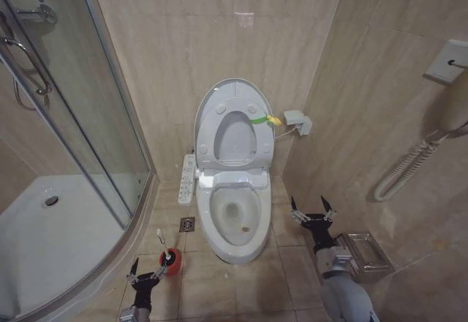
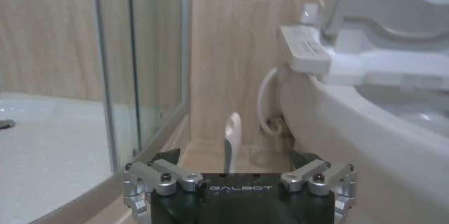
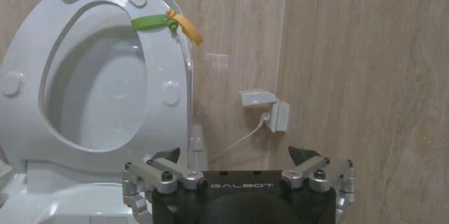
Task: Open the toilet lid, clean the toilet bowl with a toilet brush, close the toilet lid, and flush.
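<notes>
The toilet lid stands upright against the back wall, with the ring seat raised against it and a yellow-green loop at its edge. Below it, the toilet bowl is uncovered. The toilet brush stands left of the bowl; its white handle rises from a red cup that hides the head. My left gripper is open just in front of the handle, which stands between the fingers farther off, untouched. Right of the bowl, my right gripper is open and faces the lid and loop.
A glass shower screen and white tray fill the left. A button panel hangs beside the bowl and a floor drain lies below it. A socket box sits on the back wall. The right wall carries a metal rack.
</notes>
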Available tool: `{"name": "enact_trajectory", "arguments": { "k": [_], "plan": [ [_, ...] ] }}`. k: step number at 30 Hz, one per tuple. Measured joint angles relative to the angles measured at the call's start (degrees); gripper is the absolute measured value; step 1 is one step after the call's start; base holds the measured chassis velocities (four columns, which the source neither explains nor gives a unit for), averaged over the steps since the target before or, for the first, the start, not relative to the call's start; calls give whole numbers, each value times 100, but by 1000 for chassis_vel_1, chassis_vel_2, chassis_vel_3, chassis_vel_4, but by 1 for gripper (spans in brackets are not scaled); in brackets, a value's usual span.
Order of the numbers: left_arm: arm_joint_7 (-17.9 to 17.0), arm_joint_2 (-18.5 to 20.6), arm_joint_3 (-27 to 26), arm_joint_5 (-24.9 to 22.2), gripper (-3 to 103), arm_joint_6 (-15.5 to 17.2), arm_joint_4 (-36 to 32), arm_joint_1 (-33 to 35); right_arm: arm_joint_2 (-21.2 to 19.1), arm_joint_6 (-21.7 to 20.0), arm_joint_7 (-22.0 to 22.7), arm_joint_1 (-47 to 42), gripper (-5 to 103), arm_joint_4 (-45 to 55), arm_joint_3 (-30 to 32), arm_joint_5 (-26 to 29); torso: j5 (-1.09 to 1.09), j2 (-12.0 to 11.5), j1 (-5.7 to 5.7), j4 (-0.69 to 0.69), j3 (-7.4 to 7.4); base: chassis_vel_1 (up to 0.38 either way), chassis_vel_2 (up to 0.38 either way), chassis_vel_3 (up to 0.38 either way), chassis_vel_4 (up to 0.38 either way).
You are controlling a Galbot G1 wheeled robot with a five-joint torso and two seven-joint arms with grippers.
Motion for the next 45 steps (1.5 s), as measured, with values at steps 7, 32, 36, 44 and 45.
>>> {"name": "enact_trajectory", "arguments": {
  "k": [7,32,36,44,45],
  "plan": [
    [262,140,-306,762,100,942,-544,294,0,0,0,0,100,0,0,0,-2,0,0,-1,0,0,0,0,0],
    [-1412,100,223,948,100,-50,-573,119,0,0,0,0,100,0,0,0,-3,0,0,-2,0,0,0,0,0],
    [-1774,116,236,961,100,1060,-1367,297,0,0,0,0,100,0,0,0,-3,0,0,-2,0,0,0,0,0],
    [-961,26,55,139,100,1953,-2177,396,0,0,0,0,100,0,0,0,-1,0,0,-2,0,0,0,0,0],
    [-884,15,48,-79,100,1816,-2095,351,0,0,0,0,100,0,0,0,-1,0,0,-2,0,0,0,0,0]
  ]
}}
